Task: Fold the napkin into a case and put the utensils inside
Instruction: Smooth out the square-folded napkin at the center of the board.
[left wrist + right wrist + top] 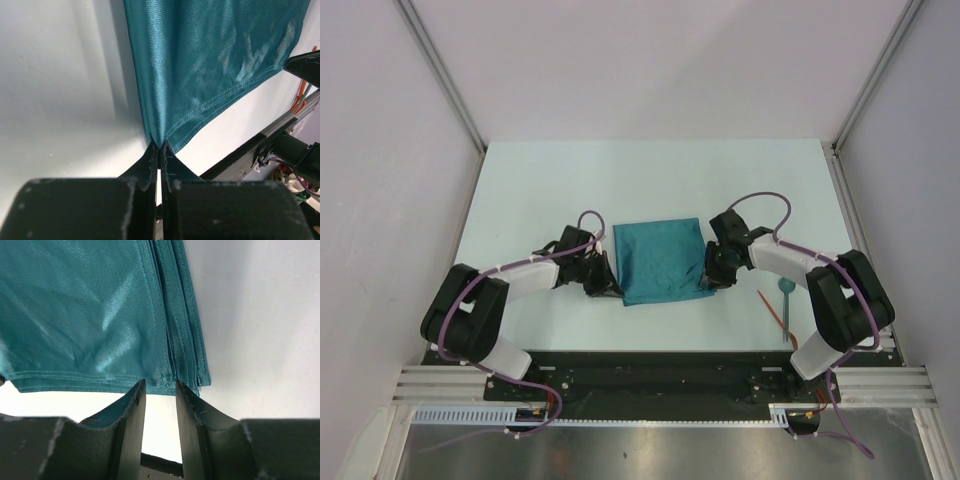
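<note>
One napkin (662, 262), folded to a rough square, lies mid-table (540, 190). Two utensils lie close together to its right and apart from it: an orange-red utensil (773, 311) and a green utensil (786, 287). The left gripper (159, 147) is pinched tight on the napkin's near-left corner. The right gripper (160, 385) stands partly open, the near-right corner at its tips, unclamped.

Two white arms (525, 275), black joints (470, 320), looping purple cables (760, 198).
</note>
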Robot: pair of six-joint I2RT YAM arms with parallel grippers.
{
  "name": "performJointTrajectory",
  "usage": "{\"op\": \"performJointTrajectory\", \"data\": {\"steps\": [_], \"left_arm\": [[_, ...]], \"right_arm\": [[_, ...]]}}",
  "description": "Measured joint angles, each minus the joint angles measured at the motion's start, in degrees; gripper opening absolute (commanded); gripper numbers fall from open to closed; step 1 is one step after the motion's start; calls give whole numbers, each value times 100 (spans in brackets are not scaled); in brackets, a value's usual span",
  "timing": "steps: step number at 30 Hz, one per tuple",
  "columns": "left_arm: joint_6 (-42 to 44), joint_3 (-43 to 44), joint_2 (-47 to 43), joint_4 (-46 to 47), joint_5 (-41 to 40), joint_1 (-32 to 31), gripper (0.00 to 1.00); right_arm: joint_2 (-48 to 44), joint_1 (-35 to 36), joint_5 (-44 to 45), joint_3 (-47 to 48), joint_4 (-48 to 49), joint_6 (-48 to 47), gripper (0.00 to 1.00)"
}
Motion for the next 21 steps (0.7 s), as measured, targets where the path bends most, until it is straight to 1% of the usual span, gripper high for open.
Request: {"op": "performJointTrajectory", "data": {"steps": [7, 13, 21], "left_arm": [[-2, -35, -42, 17, 0, 2, 0], [-4, -44, -44, 48, 7, 4, 0], [-4, -66, -92, 48, 11, 7, 0]], "right_arm": [[125, 83, 94, 0, 11, 42, 35], [170, 162, 214, 13, 4, 59, 33], [282, 332, 450, 142, -74, 92, 19]]}}
